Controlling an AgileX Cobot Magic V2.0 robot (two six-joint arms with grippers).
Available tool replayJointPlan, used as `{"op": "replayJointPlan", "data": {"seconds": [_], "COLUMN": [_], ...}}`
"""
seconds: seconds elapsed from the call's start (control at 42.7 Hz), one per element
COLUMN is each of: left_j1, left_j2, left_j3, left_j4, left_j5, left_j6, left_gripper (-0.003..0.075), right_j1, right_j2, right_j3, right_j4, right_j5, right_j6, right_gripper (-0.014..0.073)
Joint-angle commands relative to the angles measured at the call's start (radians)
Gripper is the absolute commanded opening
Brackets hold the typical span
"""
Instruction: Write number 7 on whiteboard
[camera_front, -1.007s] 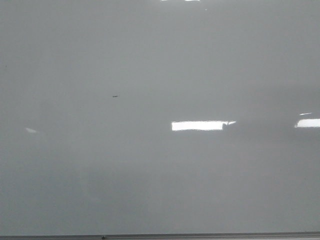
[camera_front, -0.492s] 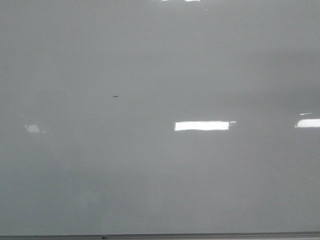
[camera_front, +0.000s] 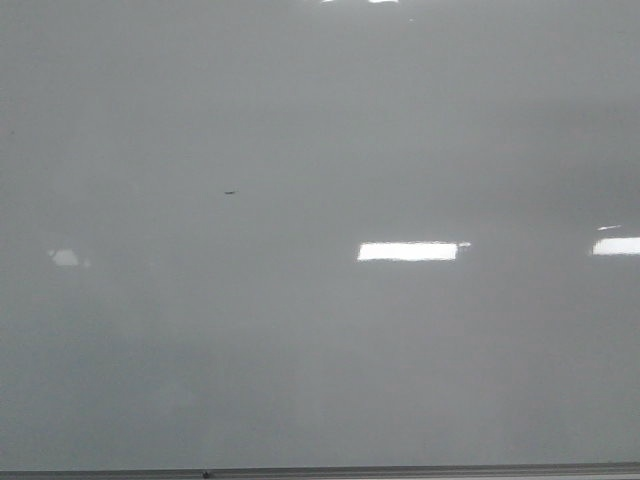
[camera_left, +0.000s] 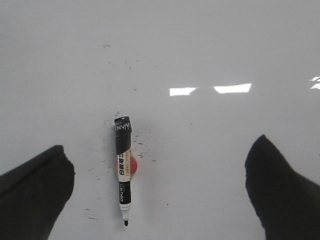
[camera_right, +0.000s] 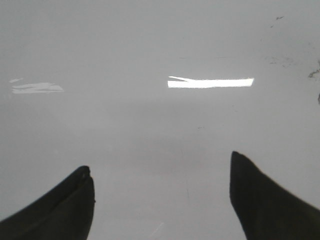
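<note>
The whiteboard (camera_front: 320, 330) fills the front view, pale grey and glossy, with a thin grey frame along its lower edge. No number 7 shows on it; only a tiny dark dash (camera_front: 231, 192) is there. In the left wrist view a black-and-white marker (camera_left: 123, 170) rests on the board (camera_left: 210, 45) over a small red-orange disc (camera_left: 131, 165), uncapped tip toward the camera. My left gripper (camera_left: 161, 165) is open and empty, the marker between its fingers, nearer one finger. My right gripper (camera_right: 161, 172) is open and empty over bare board (camera_right: 150, 40).
Bright rectangular light reflections (camera_front: 407, 251) lie on the board. Faint dark smudges (camera_left: 145, 145) surround the marker. More smudges (camera_right: 285, 60) sit at one edge of the right wrist view.
The light reflections on the board have shifted slightly to the right. The board surface and the dash are unchanged.
</note>
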Motion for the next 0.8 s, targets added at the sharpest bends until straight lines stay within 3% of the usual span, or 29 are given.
{"op": "replayJointPlan", "data": {"seconds": [0.0,0.258,0.492,0.585,0.773], "left_j1": [0.002,0.005,0.125,0.169,0.151], "left_j2": [0.037,0.335,0.655,0.749,0.884], "left_j3": [-0.037,-0.136,-0.266,-0.282,-0.282], "left_j4": [-0.009,-0.008,-0.001,-0.001,-0.001], "left_j5": [-0.058,0.053,0.072,0.057,-0.072], "left_j6": [-0.007,-0.04,-0.04,-0.04,-0.006], "left_gripper": [0.0679,0.067,0.0669,0.0669,0.0669], "right_j1": [0.0,0.0,0.0,0.0,0.0], "right_j2": [0.015,0.015,0.015,0.015,0.015], "right_j3": [-0.038,-0.038,-0.038,-0.038,-0.038], "right_j4": [0.004,0.004,0.004,0.004,0.004], "right_j5": [-0.079,-0.091,-0.091,-0.091,-0.091], "right_j6": [-0.006,-0.006,-0.006,-0.006,-0.006], "right_gripper": [0.0601,0.0601,0.0601,0.0601,0.0601]}}
